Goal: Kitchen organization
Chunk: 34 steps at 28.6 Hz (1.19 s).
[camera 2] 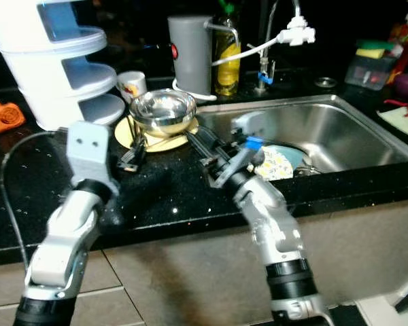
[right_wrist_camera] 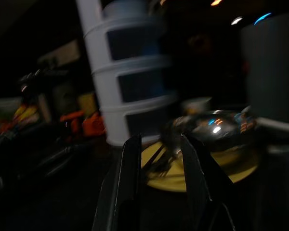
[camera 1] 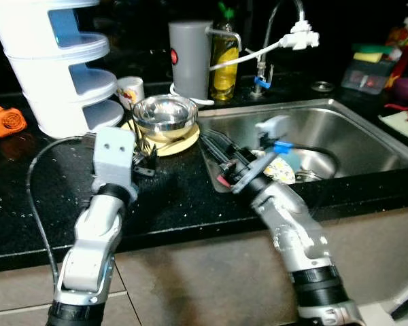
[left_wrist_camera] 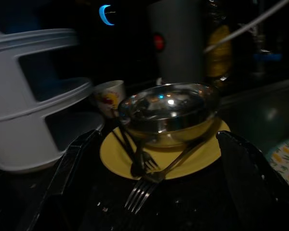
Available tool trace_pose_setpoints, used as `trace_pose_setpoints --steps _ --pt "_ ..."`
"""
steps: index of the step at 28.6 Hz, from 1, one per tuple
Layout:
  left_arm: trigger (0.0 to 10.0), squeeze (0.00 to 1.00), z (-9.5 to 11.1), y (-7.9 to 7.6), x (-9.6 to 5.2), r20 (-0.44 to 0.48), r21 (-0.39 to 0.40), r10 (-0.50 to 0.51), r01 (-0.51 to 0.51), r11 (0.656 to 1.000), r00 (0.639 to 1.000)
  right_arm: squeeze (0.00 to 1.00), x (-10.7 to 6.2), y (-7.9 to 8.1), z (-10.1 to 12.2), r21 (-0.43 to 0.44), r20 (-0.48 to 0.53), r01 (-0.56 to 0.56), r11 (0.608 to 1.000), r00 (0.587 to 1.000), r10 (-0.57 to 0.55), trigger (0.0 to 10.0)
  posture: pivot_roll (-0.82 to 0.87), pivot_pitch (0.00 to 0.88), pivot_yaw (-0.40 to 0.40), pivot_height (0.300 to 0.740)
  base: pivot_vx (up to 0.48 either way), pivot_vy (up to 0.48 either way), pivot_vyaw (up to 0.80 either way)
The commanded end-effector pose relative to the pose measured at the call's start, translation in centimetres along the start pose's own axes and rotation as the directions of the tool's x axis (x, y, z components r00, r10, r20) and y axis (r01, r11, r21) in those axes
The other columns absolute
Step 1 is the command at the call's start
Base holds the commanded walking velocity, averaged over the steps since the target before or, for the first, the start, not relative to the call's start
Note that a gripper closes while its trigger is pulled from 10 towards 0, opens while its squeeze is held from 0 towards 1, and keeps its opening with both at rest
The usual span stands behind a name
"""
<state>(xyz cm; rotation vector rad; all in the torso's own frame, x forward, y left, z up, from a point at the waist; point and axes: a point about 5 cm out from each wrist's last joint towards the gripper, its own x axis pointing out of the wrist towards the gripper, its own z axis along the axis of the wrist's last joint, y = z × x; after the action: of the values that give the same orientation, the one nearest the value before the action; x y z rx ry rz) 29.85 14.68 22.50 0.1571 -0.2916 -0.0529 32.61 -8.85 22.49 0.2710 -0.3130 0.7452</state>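
- Black bench (camera 1: 170,197) ran L–R, its front edge just ahead of both arms; open dark surface lay between the left claw (camera 1: 144,161) and the sink rim.
- Steel sink (camera 1: 367,146) was sunk into the bench on the R; a patterned plate (camera 2: 275,163) lay in the basin.
- Yellow plate (left_wrist_camera: 202,156) sat on the bench close to the sink's L rim, a steel bowl (camera 1: 164,115) standing on it.
- Two forks (left_wrist_camera: 144,185) leaned on the plate's near edge w/ tines toward the bench front; one handle ran under the bowl.
- Behind the plate, tight room: white tiered rack (camera 1: 61,61) to the L, small cup (camera 1: 130,89) beside it, grey kettle (camera 1: 190,58) and a yellow bottle (camera 1: 224,61) at the back.
- Orange object (camera 1: 7,120) lay well apart at far L.
- Left arm reached fwd over the bench, wrist level, claw released and spread wide, just short of the plate's near-L edge, forks in front of it.
- Right arm angled up and inward over the sink's L rim; right claw (right_wrist_camera: 159,159) pointed toward the plate w/ a narrow gap between its fingers, prob. gripping nothing, though the wrist view was dark and blurred.
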Motion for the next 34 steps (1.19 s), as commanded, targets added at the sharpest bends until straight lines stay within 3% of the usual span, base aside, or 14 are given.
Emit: trace_pose_setpoints --steps 1,14,18,34 --pt "10.0 0.00 -0.70 0.57 -0.28 -0.028 0.002 0.023 -0.023 1.000 0.999 0.00 0.46 0.56 -0.23 0.015 -0.005 -0.015 1.000 1.000 0.015 10.0 0.05 0.000 -0.013 0.740 0.000 0.000 0.00" --pt "10.0 0.00 -0.55 0.13 -0.22 -0.022 -0.002 -0.008 0.007 1.000 1.000 0.00 0.43 0.80 -0.33 0.011 -0.007 -0.032 0.999 0.999 0.032 10.0 0.05 0.000 -0.011 0.740 0.000 0.000 0.00" --pt "10.0 0.00 -0.58 -0.24 -0.26 -0.024 -0.016 -0.024 0.024 1.000 0.999 0.00 0.46 0.80 -0.47 0.013 -0.015 -0.033 0.999 0.999 0.033 10.0 0.05 0.000 -0.013 0.740 0.000 -0.446 0.00" --pt "10.0 0.00 -0.47 0.20 -0.16 -0.016 -0.030 0.010 -0.010 0.999 1.000 0.00 0.53 0.75 -0.36 0.005 -0.006 -0.022 1.000 1.000 0.022 10.0 0.04 0.000 -0.011 0.740 0.000 -0.041 0.00"
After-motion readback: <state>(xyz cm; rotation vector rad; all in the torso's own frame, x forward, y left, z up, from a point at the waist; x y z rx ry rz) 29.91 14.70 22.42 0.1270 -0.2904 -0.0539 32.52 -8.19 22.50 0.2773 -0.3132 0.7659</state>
